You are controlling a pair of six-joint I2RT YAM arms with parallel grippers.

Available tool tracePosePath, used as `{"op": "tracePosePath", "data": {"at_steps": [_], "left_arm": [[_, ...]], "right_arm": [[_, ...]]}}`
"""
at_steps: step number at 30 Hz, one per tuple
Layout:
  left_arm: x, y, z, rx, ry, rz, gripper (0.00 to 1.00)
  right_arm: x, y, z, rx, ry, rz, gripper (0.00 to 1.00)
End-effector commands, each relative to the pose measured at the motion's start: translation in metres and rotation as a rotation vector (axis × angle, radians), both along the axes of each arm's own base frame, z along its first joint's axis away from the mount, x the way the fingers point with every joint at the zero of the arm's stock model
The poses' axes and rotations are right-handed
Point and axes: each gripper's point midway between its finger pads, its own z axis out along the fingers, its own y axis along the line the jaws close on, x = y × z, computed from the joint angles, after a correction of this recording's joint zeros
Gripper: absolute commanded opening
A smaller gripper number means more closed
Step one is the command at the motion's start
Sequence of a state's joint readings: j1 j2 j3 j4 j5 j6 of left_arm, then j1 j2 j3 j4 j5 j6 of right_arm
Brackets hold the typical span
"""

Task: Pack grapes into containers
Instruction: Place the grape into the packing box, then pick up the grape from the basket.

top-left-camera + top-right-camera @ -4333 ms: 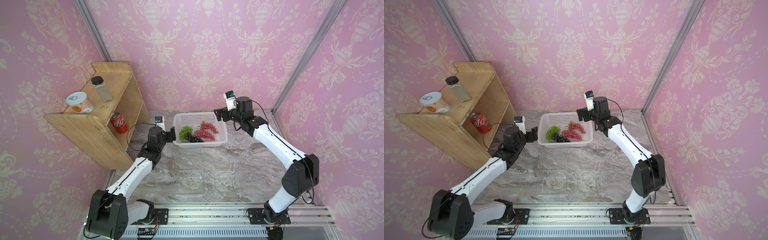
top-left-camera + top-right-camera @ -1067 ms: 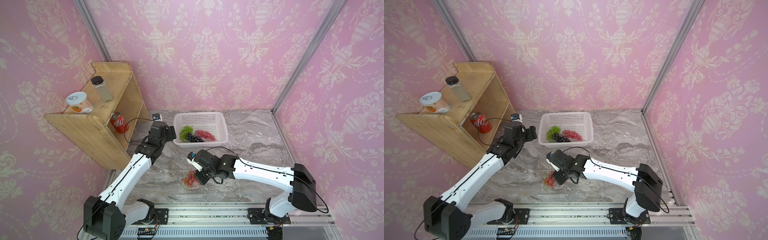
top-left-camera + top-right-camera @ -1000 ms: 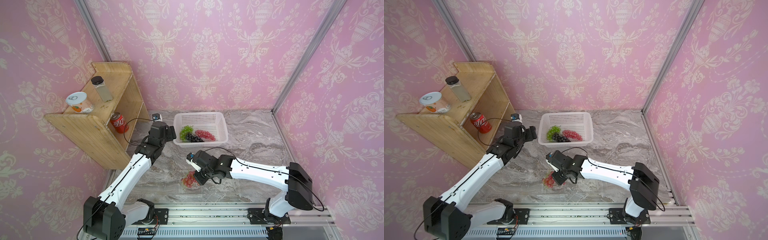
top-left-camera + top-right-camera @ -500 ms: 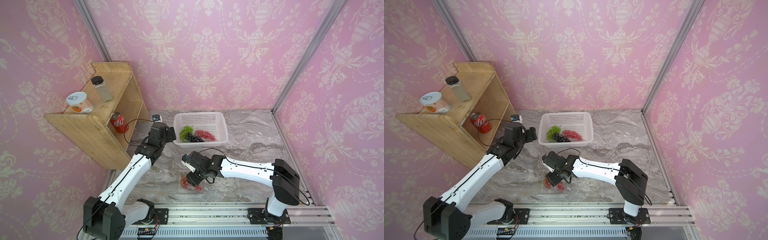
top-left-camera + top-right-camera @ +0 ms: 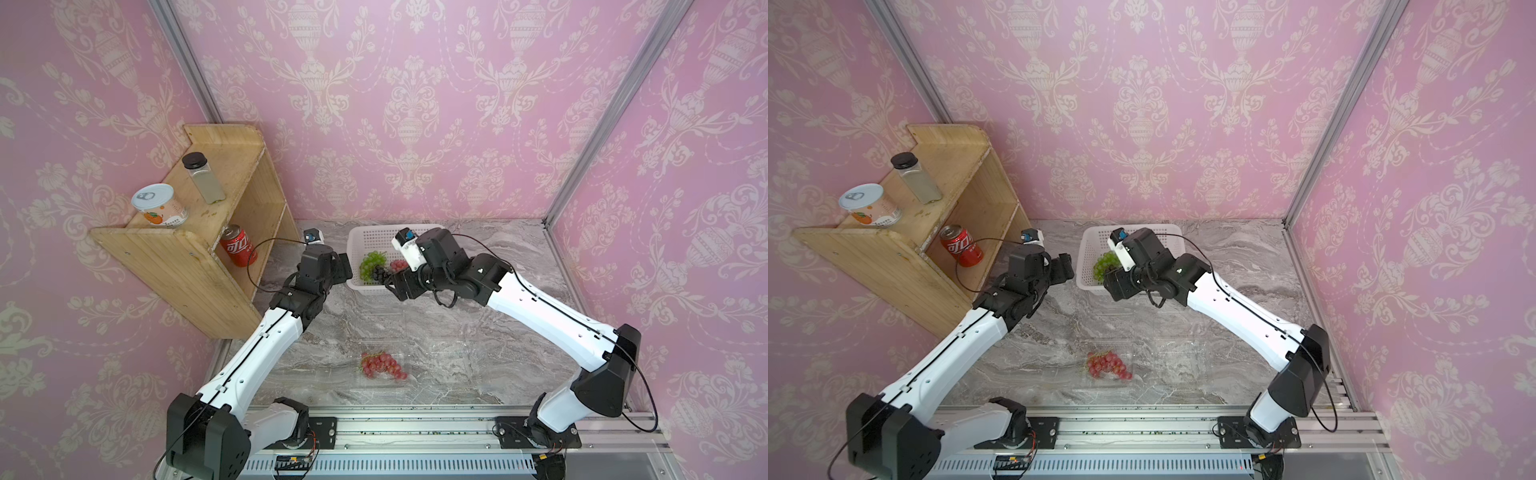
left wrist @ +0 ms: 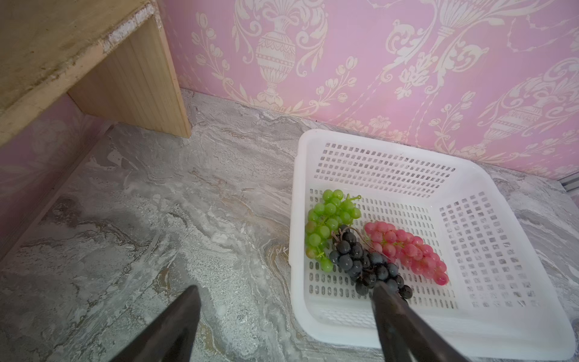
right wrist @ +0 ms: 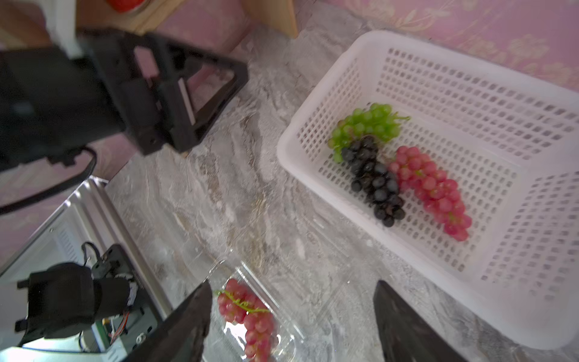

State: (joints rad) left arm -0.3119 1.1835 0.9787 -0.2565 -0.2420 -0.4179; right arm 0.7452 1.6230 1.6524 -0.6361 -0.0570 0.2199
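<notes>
The marble counter [image 5: 478, 332] is walled in pink on three sides, and my mounting rail [image 5: 415, 428] runs along its front edge. A wooden shelf [image 5: 187, 266] fills the back left corner. The white basket [image 5: 374, 235] stands against the back wall. Between it and the rail lies a broad stretch of open marble, widest on my right side.

My left pincer [image 5: 345, 266] hangs just beside the basket's shelf-side rim, spread and holding nothing. In the left wrist view one finger [image 6: 394, 316] crosses the rim in line with the dark bunch [image 6: 363, 260]; I cannot tell whether it touches. My right pincer [image 7: 293, 283] hovers at the basket's front edge, its fingers wide apart and empty.

In both top views my right arm covers much of the basket. The wrist views show all three bunches inside it, lying together: the green bunch [image 6: 329, 222], the dark one in the middle, and the pink bunch [image 6: 407, 247]. Of the wrist views, only the right takes in both the basket and the packed grapes.

Near the rail, well apart from the basket, a clear container [image 5: 399, 353] holds a red bunch [image 5: 382, 365]. A second clear container [image 5: 440, 357] sits just beside it, faint against the marble.

The shelf carries a tin [image 5: 160, 205], a cola can [image 5: 237, 249] and a jar [image 5: 203, 178].
</notes>
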Motion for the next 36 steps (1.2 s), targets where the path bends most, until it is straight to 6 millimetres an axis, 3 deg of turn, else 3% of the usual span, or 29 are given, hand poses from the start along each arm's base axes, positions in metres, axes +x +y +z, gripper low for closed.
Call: {"op": "tracePosePath", "data": {"at_steps": [1, 6, 9, 12, 22, 29, 36], "left_arm": [[0.000, -0.010, -0.005, -0.027, 0.006, -0.033, 0.87], [0.005, -0.018, -0.012, -0.045, 0.016, -0.064, 0.86], [0.009, -0.018, -0.016, -0.027, 0.022, -0.066, 0.87], [0.013, -0.018, -0.017, -0.005, 0.027, -0.069, 0.87], [0.014, -0.017, -0.017, 0.007, 0.007, -0.069, 0.87], [0.015, -0.017, -0.017, 0.015, 0.008, -0.073, 0.88], [0.016, -0.017, -0.020, 0.017, 0.013, -0.071, 0.88]], "right_arm": [[0.041, -0.008, -0.028, -0.060, 0.036, -0.009, 0.86], [0.105, -0.018, -0.072, -0.141, 0.105, -0.049, 0.89], [0.131, -0.023, -0.110, -0.207, 0.168, -0.054, 0.92], [0.143, -0.027, -0.142, -0.236, 0.238, -0.046, 0.96], [0.146, -0.038, -0.202, -0.351, 0.325, -0.048, 0.96], [0.150, -0.045, -0.223, -0.408, 0.352, -0.074, 0.90], [0.155, -0.048, -0.232, -0.443, 0.352, -0.087, 0.87]]}}
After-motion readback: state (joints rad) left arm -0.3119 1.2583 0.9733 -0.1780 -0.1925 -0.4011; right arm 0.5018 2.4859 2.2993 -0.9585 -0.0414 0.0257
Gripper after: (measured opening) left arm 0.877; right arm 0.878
